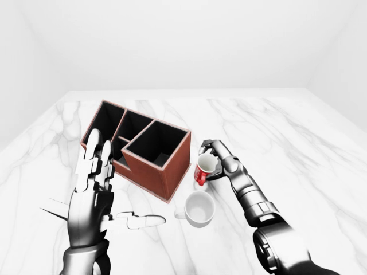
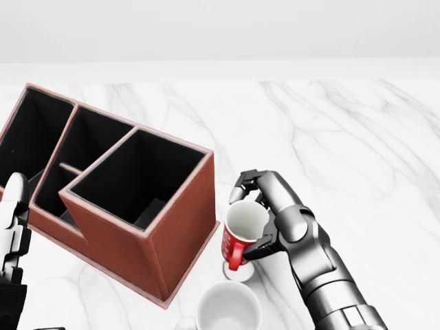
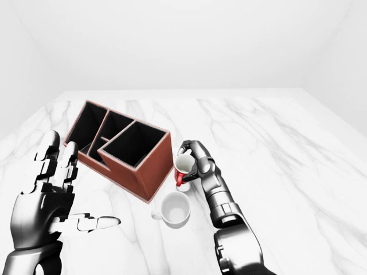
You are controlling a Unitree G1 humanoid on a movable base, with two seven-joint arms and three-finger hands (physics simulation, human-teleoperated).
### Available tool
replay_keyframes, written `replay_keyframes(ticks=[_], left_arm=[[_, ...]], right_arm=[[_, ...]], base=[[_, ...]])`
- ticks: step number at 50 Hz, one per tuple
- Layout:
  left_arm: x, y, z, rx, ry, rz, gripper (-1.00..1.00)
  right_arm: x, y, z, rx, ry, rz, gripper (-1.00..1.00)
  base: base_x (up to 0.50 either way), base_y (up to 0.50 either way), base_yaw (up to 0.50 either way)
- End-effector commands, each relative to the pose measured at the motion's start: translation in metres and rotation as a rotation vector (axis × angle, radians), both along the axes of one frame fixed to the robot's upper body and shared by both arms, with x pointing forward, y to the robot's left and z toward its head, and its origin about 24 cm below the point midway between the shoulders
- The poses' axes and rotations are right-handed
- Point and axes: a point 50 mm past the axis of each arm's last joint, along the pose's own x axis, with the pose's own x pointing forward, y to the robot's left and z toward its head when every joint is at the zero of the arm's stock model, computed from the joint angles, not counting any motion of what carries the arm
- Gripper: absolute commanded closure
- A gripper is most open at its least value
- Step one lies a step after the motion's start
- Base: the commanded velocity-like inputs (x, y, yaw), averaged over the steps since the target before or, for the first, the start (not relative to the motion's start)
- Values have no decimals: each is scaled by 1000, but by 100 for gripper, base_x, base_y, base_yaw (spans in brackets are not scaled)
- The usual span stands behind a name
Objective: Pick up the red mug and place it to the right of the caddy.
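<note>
The right hand has its fingers clenched around the rim and body of the red mug, which tilts with its handle down, just off the marble counter beside the caddy's right-hand wall. A white mug sits nearer the counter's bottom edge. The red mug looks rigid, glossy and probably breakable, so a grip across rim and wall seems sound. The left hand hovers with fingers spread, holding nothing.
</note>
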Motion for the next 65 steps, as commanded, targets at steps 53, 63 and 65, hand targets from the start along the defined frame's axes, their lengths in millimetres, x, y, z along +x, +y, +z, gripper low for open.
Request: replay_keyframes(ticks=[53,63,65], left_arm=[[-1,1,1,0,-3,-1,-100],[0,0,1,0,-4,-2,-100],[0,0,1,0,-3,-3,-100]], right_arm=[[7,-5,-5,6,24,-91,-100],[10,-8,11,15,-29,-61,-100],[12,-5,27,30,-88,-21,-100]], base=[[0,0,0],[0,0,0],[0,0,0]])
